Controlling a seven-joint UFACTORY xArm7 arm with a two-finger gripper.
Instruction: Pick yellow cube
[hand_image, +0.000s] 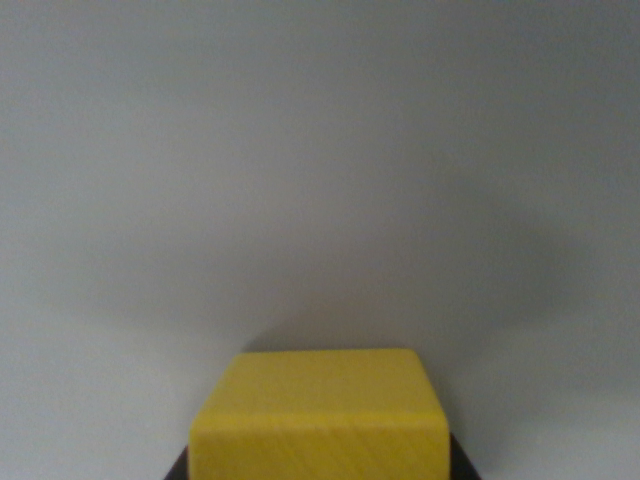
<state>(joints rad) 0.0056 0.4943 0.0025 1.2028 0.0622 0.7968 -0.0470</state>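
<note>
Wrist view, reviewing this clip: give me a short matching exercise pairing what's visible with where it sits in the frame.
Column one:
1. yellow wooden cube
2. plain grey surface
3. dark parts flanking the cube

Column two:
A. the bottom corners beside the cube
B. bottom centre
C. the upper and middle frame

Pairs: 1-B, 2-C, 3-A
</note>
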